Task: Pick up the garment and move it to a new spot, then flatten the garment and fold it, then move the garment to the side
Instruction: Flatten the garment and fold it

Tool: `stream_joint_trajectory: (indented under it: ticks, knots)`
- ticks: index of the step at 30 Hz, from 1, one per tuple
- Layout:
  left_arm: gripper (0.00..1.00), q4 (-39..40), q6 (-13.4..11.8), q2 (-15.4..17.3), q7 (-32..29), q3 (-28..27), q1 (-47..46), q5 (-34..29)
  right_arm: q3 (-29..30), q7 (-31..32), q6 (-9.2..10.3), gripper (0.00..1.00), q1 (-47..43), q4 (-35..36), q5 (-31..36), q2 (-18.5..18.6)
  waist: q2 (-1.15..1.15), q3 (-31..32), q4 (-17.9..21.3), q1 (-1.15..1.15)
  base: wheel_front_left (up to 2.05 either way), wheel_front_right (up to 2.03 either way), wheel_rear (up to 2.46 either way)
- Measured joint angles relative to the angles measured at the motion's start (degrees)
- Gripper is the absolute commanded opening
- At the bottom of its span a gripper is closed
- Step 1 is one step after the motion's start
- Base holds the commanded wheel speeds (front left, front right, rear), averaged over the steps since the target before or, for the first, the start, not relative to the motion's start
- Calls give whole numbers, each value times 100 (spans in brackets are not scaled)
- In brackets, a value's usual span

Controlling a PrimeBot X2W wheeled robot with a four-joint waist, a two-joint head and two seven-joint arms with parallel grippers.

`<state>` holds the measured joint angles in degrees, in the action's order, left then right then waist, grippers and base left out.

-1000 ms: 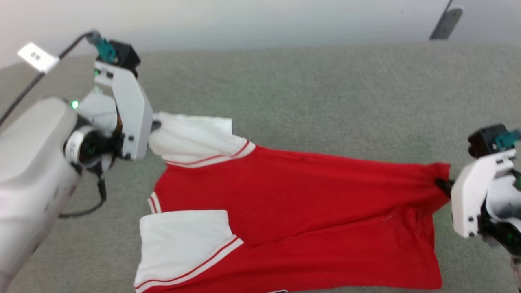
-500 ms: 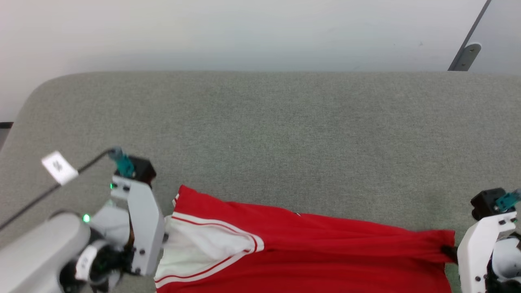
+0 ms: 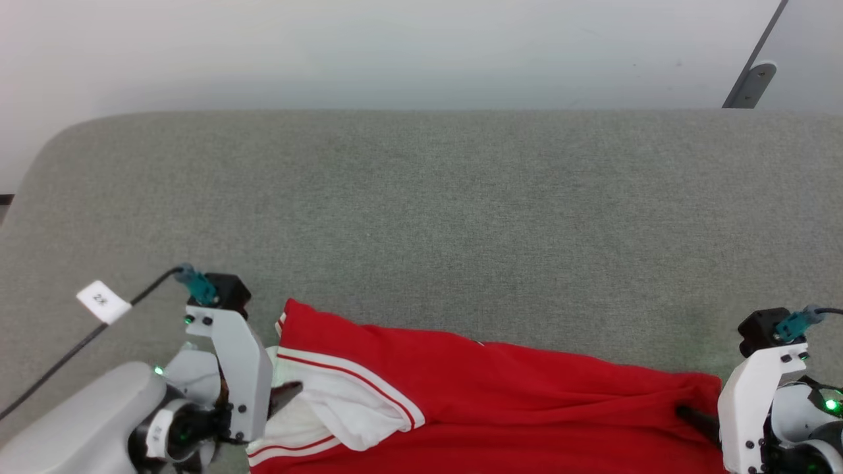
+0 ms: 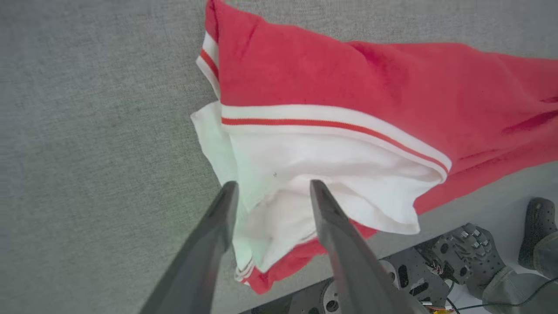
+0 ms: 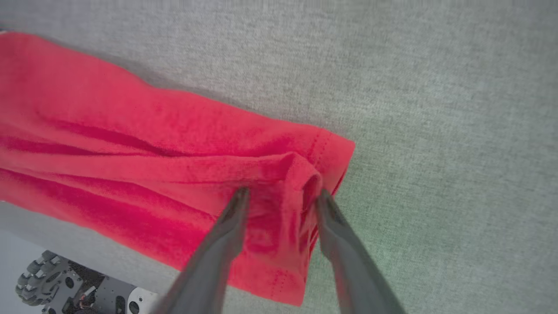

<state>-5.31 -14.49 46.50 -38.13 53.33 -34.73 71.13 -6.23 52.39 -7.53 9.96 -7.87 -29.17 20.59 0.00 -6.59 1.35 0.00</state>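
The garment (image 3: 500, 395), a red shirt with white sleeves and red-white trim, lies on the grey surface at the near edge. My left gripper (image 3: 290, 392) is at its white sleeve (image 4: 331, 161). In the left wrist view the left gripper (image 4: 270, 185) stands open, with loose sleeve cloth between its fingers. My right gripper (image 3: 691, 416) is at the red hem corner (image 5: 322, 152). The right wrist view has the right gripper (image 5: 282, 192) open astride a bunched fold of the hem.
The grey padded surface (image 3: 421, 217) stretches far ahead to a pale wall. Its near edge runs close by the garment, with the robot's wheeled base (image 5: 48, 279) below. A person's dark shoe (image 4: 538, 231) stands on the floor. A labelled cable (image 3: 102, 301) trails from my left wrist.
The head camera tilted up, so the whole picture shifted. Both grippers went from shut on the garment to open, and the sleeve and hem now lie slack on the surface.
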Motion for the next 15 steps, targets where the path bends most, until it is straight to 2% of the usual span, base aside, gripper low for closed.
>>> stream_joint_trajectory:
  ticks: [8, 15]
  knots:
    - [100, 197, 145, 146, 899, -342, 213, -60, 325, 240, 0, 100, -67, 354, -405, 86, 0, 102, -82, 0, 0, 0, 0]
    - [100, 533, 118, 412, 2297, -714, 740, -375, 859, 414, 0, 100, -355, 481, -300, 75, 0, 212, -215, 0, 0, 0, 0]
